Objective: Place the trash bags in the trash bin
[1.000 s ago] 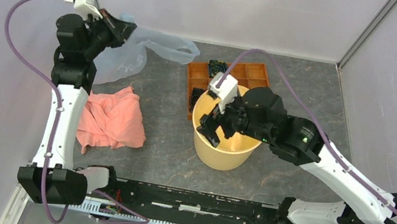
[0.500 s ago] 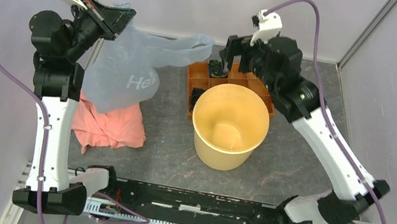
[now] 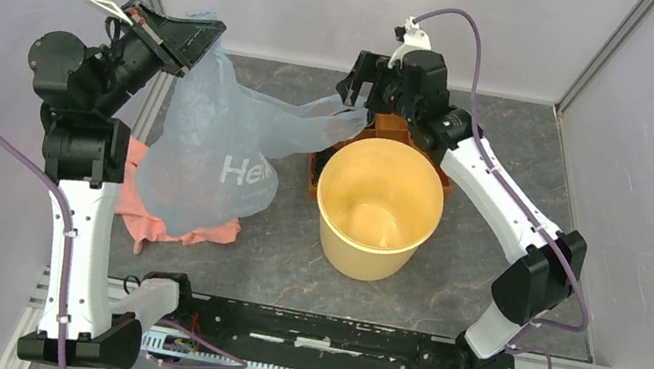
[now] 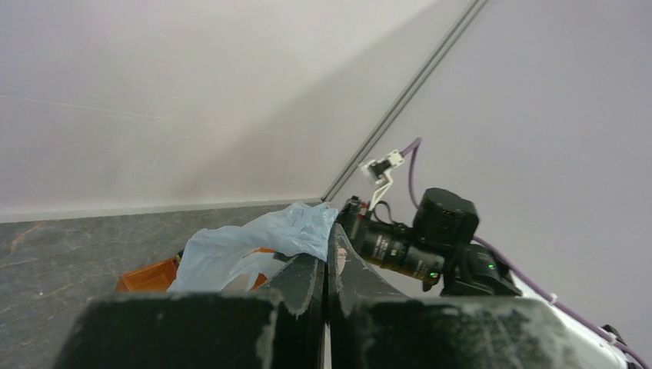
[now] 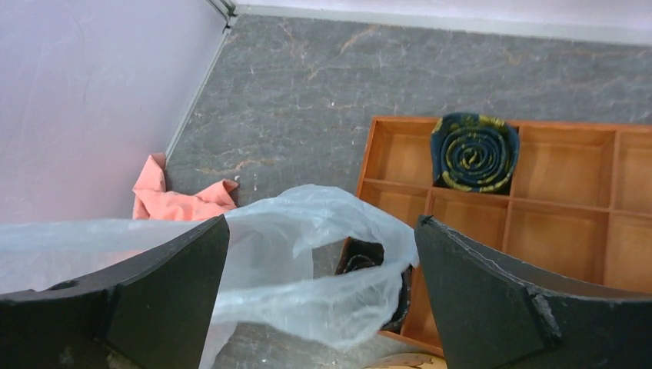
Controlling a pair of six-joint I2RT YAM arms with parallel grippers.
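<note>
The pale blue trash bag (image 3: 217, 150) hangs in the air at the left, white lettering showing. My left gripper (image 3: 191, 41) is shut on its top edge, seen bunched at the fingertips (image 4: 332, 238) in the left wrist view. One loose end of the bag (image 5: 307, 261) stretches right and lies between the wide-apart fingers of my open right gripper (image 3: 358, 99), which does not pinch it. The yellow-tan trash bin (image 3: 361, 257) stands upright with nothing in it, just in front of the right gripper.
An orange compartmented tray (image 5: 569, 231) sits behind the bin, holding a dark rolled item (image 5: 474, 151). A salmon-pink cloth (image 3: 194, 227) lies on the table under the hanging bag. Side walls stand close on the left and right.
My left arm raised the bag higher. My right arm came out of the bin, swung to the back and now straddles the bag's loose end with jaws wide.
</note>
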